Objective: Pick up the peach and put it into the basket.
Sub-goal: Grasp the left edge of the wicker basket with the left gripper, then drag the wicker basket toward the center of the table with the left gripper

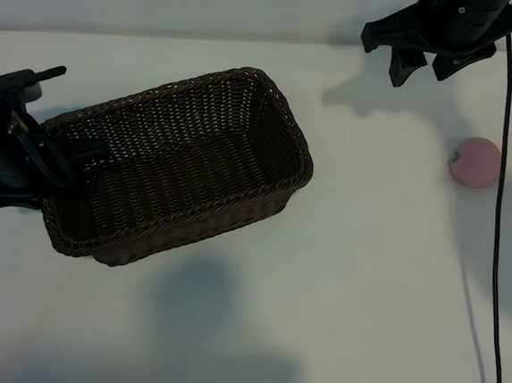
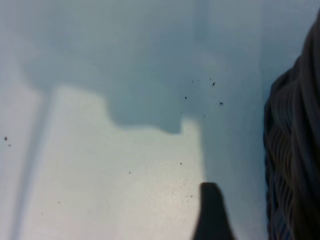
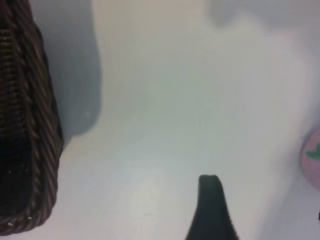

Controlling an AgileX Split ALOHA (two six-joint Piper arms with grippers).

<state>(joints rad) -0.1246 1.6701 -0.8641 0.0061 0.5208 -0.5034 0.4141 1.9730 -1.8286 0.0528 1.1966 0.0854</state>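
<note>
I have the small round pale-pink peach lying loose on the white counter, and the relation my coming move turns on is simple: it sits just below and a little to the outside of the right gripper, whose jaws hang spread in the air above the counter's far edge, holding nothing. In the right wrist view the peach only peeps in at the border, off to one side of the one dark finger I can see, so it is not yet between the jaws; I judge I must shift sideways over it before I drop. The right arm is plainly the nearer one. The peach is almost a ball, so I see no long axis worth lining up with; its tiny green-and-red stem mark faces toward the large rectangular dark brown woven wicker basket, sideways and not up, so I judge any approach from above will do. The basket lies well apart from the peach, across open counter, its long axis slanting from the near left to the far middle. The left gripper is down at the basket's left end, right against the braided rim, and whether its jaws pinch the rim or stand apart I cannot tell.
</note>
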